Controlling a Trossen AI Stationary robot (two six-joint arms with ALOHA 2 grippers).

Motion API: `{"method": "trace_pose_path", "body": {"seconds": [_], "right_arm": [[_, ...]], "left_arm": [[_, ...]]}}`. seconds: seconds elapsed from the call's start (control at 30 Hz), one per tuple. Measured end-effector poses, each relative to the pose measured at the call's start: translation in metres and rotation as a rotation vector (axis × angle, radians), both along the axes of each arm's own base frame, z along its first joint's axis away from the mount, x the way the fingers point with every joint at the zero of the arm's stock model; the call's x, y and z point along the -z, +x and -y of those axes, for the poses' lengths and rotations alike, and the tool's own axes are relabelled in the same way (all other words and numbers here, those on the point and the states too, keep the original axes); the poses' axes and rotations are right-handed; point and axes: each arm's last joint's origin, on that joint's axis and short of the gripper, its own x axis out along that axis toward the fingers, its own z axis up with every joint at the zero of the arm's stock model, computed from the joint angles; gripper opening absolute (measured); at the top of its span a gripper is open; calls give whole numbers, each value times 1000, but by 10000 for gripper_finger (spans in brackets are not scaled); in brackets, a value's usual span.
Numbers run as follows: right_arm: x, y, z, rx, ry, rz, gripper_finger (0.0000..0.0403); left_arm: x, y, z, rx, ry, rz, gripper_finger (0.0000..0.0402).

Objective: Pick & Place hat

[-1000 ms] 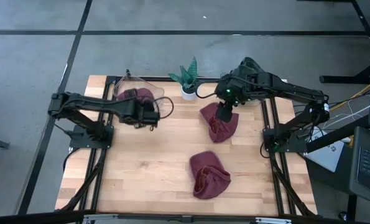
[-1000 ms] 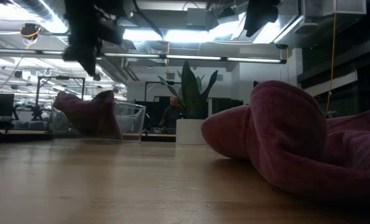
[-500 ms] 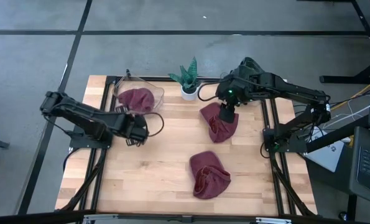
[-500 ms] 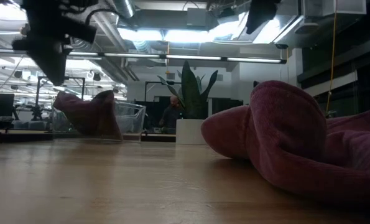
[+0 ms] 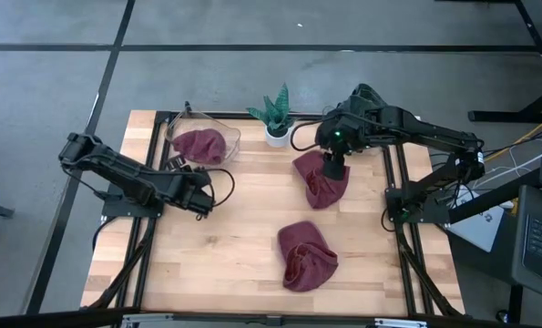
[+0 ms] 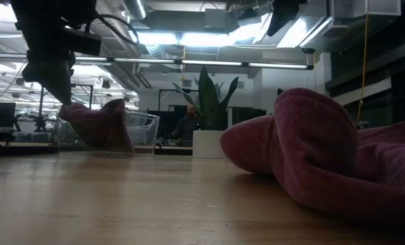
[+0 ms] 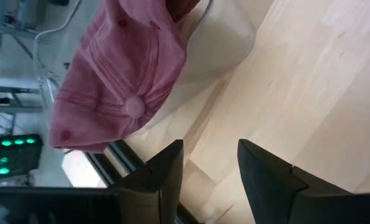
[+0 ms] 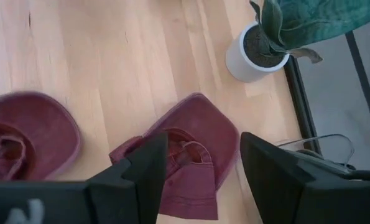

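Hovering my right gripper (image 5: pixel 332 170) over the far hat (image 5: pixel 322 179), I have its fingers half open and empty because that cap is my likely next pick; from the right wrist view the brim sits well below the fingers. My left gripper (image 5: pixel 200 196) hangs above bare wood, fingers parted with nothing between them, near the clear bin (image 5: pixel 228 133) that already holds one hat (image 5: pixel 201 144) (a finished placement, I judge). A third hat (image 5: pixel 306 255) lies nearer the front edge of the wooden table (image 5: pixel 234 241). A potted plant (image 5: pixel 274 117) stands at the back edge; beyond, the low view shows an office with ceiling lights and a person far off.
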Motion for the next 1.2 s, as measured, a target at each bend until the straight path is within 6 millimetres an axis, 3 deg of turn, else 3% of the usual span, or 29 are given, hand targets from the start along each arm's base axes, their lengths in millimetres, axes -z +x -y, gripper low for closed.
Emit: {"method": "trace_pose_path", "body": {"seconds": [0.3,0.6,0.77,1.2], "right_arm": [[0,-2,0,-75,-44,-37,200],[-9,-21,6,-49,-63,-28,200],[-16,-30,5,-15,-68,12,200],[-18,-31,5,-17,-71,18,200]], "left_arm": [[11,-6,0,33,60,-24,148],[20,-5,-1,80,65,-32,148],[20,-3,-7,69,76,-46,148],[16,14,-32,107,43,-65,148]]}}
